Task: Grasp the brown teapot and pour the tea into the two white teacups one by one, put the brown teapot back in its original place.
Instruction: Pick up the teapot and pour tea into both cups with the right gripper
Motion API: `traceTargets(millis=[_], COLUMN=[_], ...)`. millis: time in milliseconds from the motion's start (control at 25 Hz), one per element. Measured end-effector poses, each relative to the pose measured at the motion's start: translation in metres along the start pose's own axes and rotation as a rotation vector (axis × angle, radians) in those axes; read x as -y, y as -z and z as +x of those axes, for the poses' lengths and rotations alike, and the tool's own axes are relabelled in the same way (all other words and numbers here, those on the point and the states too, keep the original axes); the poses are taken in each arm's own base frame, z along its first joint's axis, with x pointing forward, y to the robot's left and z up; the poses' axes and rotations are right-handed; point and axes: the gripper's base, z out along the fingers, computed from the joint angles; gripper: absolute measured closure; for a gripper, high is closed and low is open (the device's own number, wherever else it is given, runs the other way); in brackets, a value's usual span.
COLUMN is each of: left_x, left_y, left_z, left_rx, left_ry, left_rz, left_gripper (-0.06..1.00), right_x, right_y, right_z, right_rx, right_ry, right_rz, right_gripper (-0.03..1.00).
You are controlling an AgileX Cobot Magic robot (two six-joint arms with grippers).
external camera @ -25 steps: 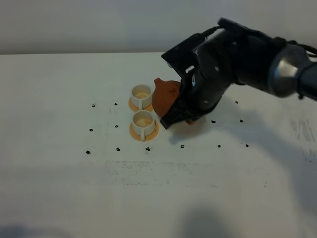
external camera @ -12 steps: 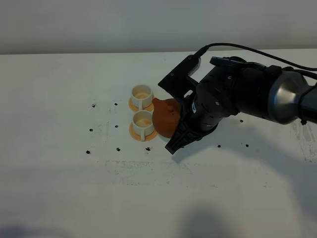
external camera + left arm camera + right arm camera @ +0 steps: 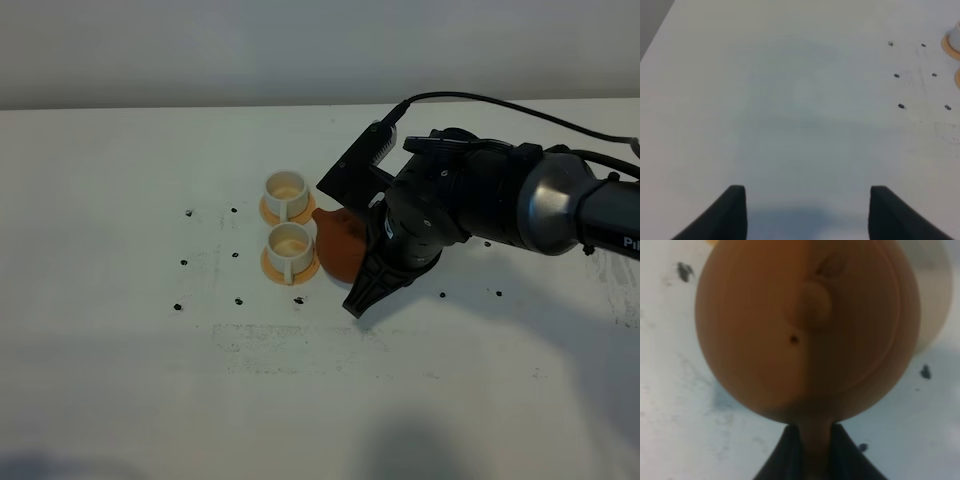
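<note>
Over the white desk [image 3: 120, 380], my right tool [image 3: 812, 442] is clenching the teapot [image 3: 338, 247] beside the teacups [image 3: 290, 243]; my left tool [image 3: 809, 202] is hanging released.

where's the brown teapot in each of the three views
Exterior high: the brown teapot is mid-picture, just right of the nearer teacup.
Left wrist: not in it.
Right wrist: it fills most of the picture, its handle between the fingers of the right gripper.
Shared landmark: the black dots on the table, seen in all three views.
</note>
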Motion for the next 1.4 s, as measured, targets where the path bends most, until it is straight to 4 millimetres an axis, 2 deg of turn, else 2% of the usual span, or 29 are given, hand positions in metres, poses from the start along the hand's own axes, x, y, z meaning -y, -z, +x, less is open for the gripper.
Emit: traceTargets(millis=[280, 520, 840, 1120, 1400], left_x=[0.0, 0.0, 0.0, 0.0, 0.0], left_y=[0.0, 0.0, 0.0, 0.0, 0.0], left_z=[0.0, 0.0, 0.0, 0.0, 0.0], left_rx=[0.0, 0.0, 0.0, 0.0, 0.0], left_ry=[-0.001, -0.001, -0.001, -0.001, -0.001], left_rz=[0.0, 0.0, 0.0, 0.0, 0.0], left_gripper=[0.44, 0.44, 0.44, 0.44, 0.44], right_x=[0.007, 0.005, 0.004, -0.007, -0.009], right_y=[0.002, -0.013, -0.013, -0.01, -0.025], right_z=[-0.012, -0.01, -0.011, -0.016, -0.015], right_rx=[0.021, -0.024, -0.023, -0.003, -0.028], right_ry=[0.032, 0.064, 0.129, 0.2, 0.252], right_rz=[0.05, 0.062, 0.098, 0.122, 0.14], right_gripper=[0.84, 0.84, 0.84, 0.84, 0.84])
